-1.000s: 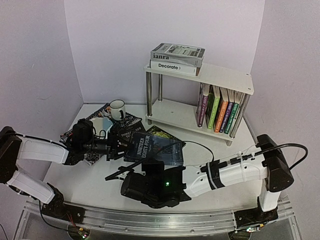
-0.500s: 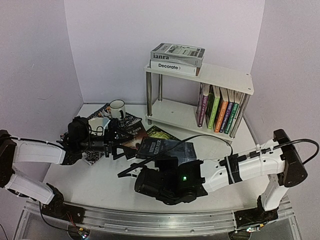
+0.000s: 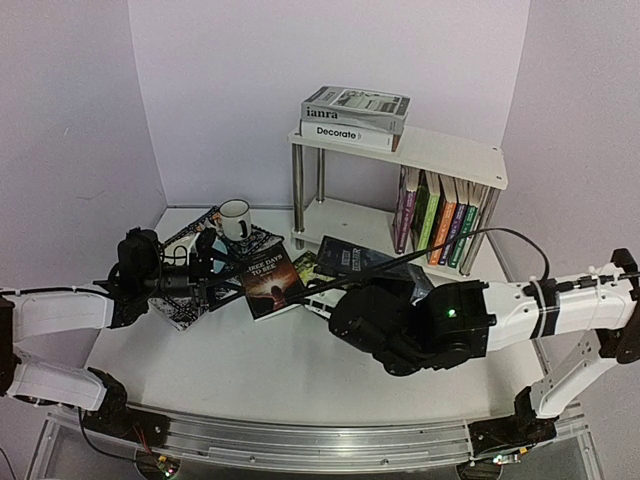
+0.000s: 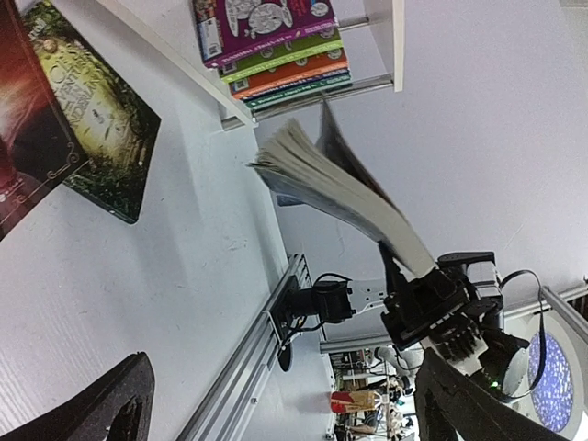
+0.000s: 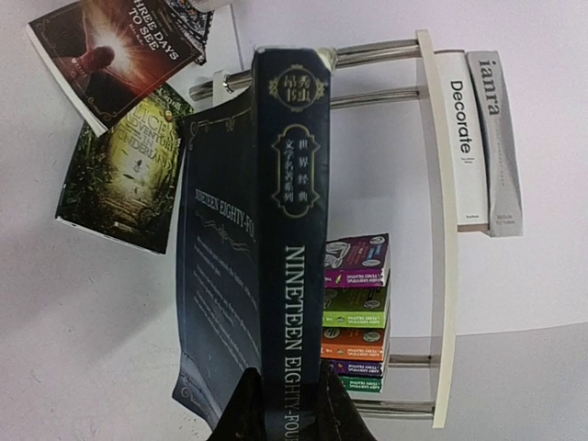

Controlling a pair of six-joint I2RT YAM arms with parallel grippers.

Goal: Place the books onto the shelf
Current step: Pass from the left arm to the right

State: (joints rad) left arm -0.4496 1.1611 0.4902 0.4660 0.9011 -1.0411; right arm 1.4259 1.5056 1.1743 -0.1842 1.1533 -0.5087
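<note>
My right gripper point(image 5: 292, 406) is shut on the spine of a dark blue "Nineteen Eighty-Four" book point(image 3: 362, 262), held in the air in front of the shelf point(image 3: 445, 152). Several colourful books point(image 3: 440, 222) stand on the shelf's lower board at the right, and two books point(image 3: 355, 115) lie stacked on its top board. My left gripper point(image 3: 212, 268) is open and holds nothing, over the left of the table. Next to it lie a "Three Days to See" book point(image 3: 268, 282) and a green book point(image 3: 312, 264).
A white mug point(image 3: 235, 218) stands at the back left on a black-white patterned placemat point(image 3: 185, 305). The shelf's chrome legs point(image 3: 298, 195) rise just behind the loose books. Walls close the table in at the back and both sides.
My left gripper has opened, let go of the dark blue book and drawn back to the left. The right arm has carried the book up and to the right, towards the shelf.
</note>
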